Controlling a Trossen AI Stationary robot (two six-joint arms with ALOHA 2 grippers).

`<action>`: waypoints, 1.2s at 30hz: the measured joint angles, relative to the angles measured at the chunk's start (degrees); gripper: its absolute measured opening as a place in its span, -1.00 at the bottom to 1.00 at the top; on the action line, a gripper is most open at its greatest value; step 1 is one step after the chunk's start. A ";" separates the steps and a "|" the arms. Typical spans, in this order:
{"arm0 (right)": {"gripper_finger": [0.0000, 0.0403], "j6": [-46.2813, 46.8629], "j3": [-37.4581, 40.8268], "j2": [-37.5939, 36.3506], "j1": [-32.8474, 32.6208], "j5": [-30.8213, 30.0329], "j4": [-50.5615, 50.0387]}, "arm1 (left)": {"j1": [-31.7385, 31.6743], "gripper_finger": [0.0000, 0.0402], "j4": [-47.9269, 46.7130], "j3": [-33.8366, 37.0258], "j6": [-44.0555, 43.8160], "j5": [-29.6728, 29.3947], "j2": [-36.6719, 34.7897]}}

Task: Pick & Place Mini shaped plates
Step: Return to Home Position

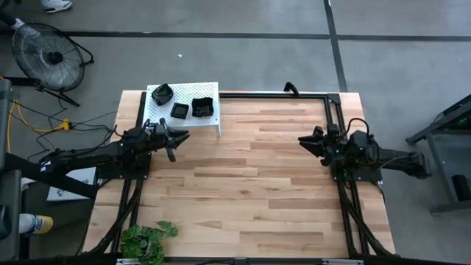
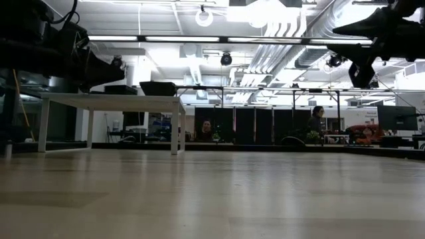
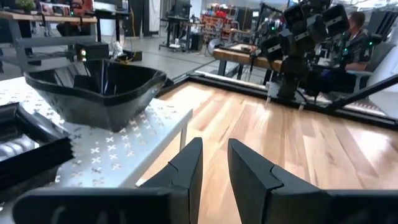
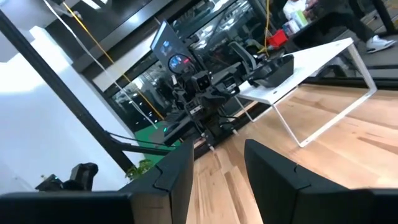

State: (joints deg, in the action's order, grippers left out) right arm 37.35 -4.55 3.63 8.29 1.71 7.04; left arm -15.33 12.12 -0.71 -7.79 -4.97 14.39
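Three small glossy black dishes stand on the white perforated shelf (image 1: 210,90) at the table's far left: a wavy-edged one (image 1: 162,93), a small square one (image 1: 179,110) and a larger square one (image 1: 202,107). My left gripper (image 1: 176,140) hovers just in front of the shelf's near edge, open by a narrow gap and empty. In its wrist view (image 3: 214,165) a deep black dish (image 3: 93,87) rests on the shelf top (image 3: 124,149), with another dish (image 3: 25,146) beside it. My right gripper (image 1: 305,140) (image 4: 217,162) is open and empty over the table's right side, pointing toward the shelf (image 4: 311,62).
A green plant (image 1: 147,239) lies at the near left corner. Black frame rails (image 1: 272,94) run along the far edge and down both sides. The shelf stands on thin white legs (image 2: 176,126). People sit in the room beyond the table (image 2: 317,116).
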 joint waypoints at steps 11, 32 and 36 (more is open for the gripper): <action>-0.32 -1.44 -0.03 -2.81 -0.02 -3.78 -5.53 | -0.01 -0.64 -1.90 0.00 0.37 0.00 -0.04; -0.32 -10.42 -0.05 -2.81 -0.02 -5.39 -7.77 | -0.02 -0.64 -2.29 0.00 7.85 0.00 0.00; -0.32 -10.44 -0.05 -2.79 -0.02 -5.39 -7.79 | -0.02 -0.64 -2.27 0.00 7.98 0.00 0.00</action>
State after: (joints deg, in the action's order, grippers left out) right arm 26.92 -4.60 0.84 8.27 -3.68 -0.75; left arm -15.35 9.85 -0.71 0.19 -4.97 14.39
